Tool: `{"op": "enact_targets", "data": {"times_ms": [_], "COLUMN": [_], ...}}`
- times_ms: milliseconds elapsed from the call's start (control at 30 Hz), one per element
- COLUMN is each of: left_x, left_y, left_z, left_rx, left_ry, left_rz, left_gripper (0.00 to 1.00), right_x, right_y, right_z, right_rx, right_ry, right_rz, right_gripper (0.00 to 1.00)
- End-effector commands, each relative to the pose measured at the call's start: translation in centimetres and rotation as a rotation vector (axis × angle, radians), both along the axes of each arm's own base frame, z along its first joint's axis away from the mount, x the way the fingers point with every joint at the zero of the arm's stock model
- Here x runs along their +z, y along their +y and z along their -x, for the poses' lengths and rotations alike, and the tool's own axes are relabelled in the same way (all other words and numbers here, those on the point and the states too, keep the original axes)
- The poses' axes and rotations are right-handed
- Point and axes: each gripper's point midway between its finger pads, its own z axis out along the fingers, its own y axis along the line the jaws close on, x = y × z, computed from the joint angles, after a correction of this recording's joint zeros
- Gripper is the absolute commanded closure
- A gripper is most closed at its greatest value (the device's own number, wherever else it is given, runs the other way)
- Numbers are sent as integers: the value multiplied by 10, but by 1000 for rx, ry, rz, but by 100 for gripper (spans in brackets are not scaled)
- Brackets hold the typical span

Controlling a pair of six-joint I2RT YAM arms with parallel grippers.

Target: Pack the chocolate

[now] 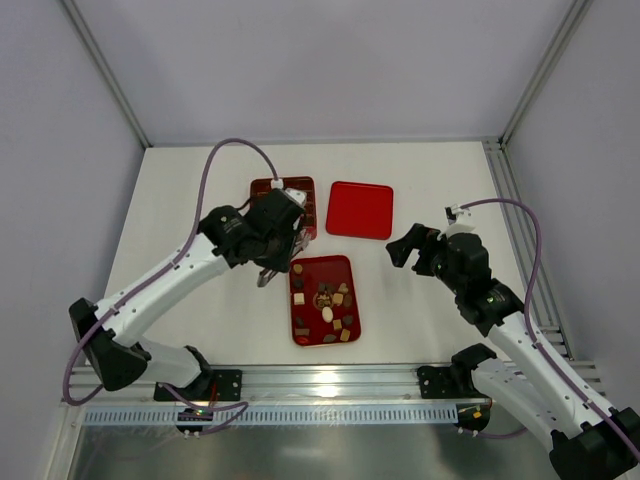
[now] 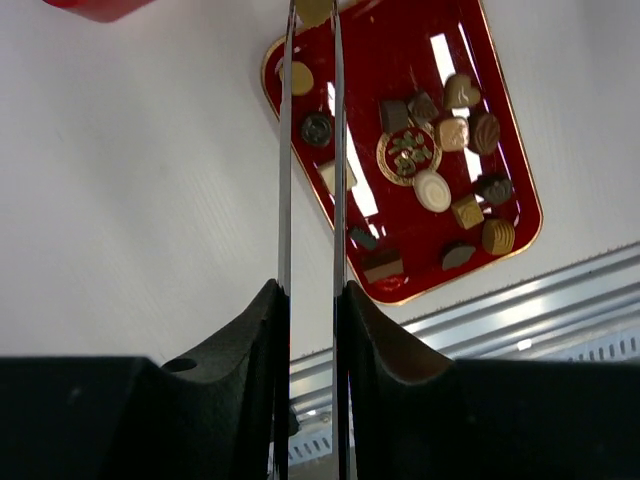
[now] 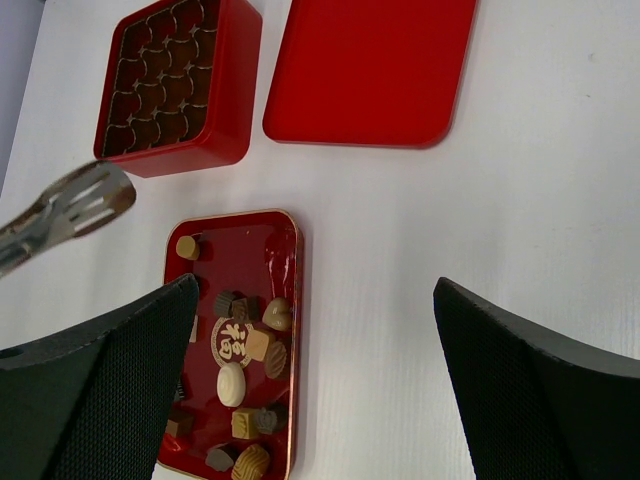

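Observation:
Several small chocolates (image 1: 328,314), dark, tan and cream, lie on a flat red tray (image 1: 325,268). They also show in the left wrist view (image 2: 432,190) and the right wrist view (image 3: 231,383). My left gripper (image 1: 278,245) is shut on metal tongs (image 2: 285,150), whose tips (image 3: 85,200) hover just beyond the tray's far edge, by the red grid box (image 3: 175,85). A tan bit shows between the tong tips at the frame's top edge (image 2: 313,10); I cannot tell if it is held. My right gripper (image 1: 400,248) is open and empty (image 3: 315,300), right of the tray.
The red lid (image 1: 360,209) lies flat right of the box, also in the right wrist view (image 3: 370,70). The left arm covers part of the box (image 1: 262,188). A metal rail (image 1: 330,378) runs along the table's near edge.

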Motion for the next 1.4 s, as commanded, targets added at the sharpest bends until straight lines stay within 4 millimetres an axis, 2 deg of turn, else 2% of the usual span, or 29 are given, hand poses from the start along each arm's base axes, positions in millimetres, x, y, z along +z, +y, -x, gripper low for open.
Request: {"op": "enact_targets", "data": {"times_ms": [0, 33, 67, 167, 200, 233, 267, 300, 400, 433, 500, 533, 800, 1067, 1367], "left_x": [23, 32, 34, 40, 40, 33, 36, 26, 27, 18, 20, 11, -14, -29, -32], "left_y": [5, 5, 14, 18, 29, 28, 29, 36, 49, 53, 56, 62, 82, 85, 89], "left_z": [-45, -58, -73, -107, -121, -134, -144, -158, -188, -198, -213, -222, -243, -245, -242], "left_rx": [54, 74, 114, 166, 211, 226, 239, 266, 321, 338, 360, 378, 419, 415, 421], "left_ry": [-84, -111, -120, -150, -157, -149, -164, -154, -184, -173, -191, -175, -136, -109, -96], "left_rz": [28, 49, 52, 66, 63, 58, 64, 38, 30, 13, 24, 15, -37, -55, -67], "left_gripper": [75, 75, 75, 75, 75, 75, 75, 75, 75, 75, 75, 75, 75, 72, 65], "right_x": [17, 17, 18, 18, 18, 19, 19, 20, 23, 23, 24, 24, 20, 19, 16], "right_y": [4, 4, 5, 7, 7, 7, 10, 14, 15, 16, 17, 17, 17, 18, 18], "right_z": [-3, -4, -4, -5, -6, -6, -6, -5, -5, -5, -4, -4, -3, -3, -2], "right_rx": [19, 21, 26, 34, 34, 33, 49, 70, 80, 84, 92, 94, 92, 95, 92], "right_ry": [-53, -51, -50, -45, -44, -46, -40, -40, -38, -39, -36, -35, -26, -22, -15], "right_rz": [-10, -11, -13, -8, -7, -5, -8, -13, -13, -13, -16, -15, -12, -21, -22], "right_gripper": [0, 0, 0, 0, 0, 0, 0, 0, 0, 0, 0, 0, 0, 0, 0]}}
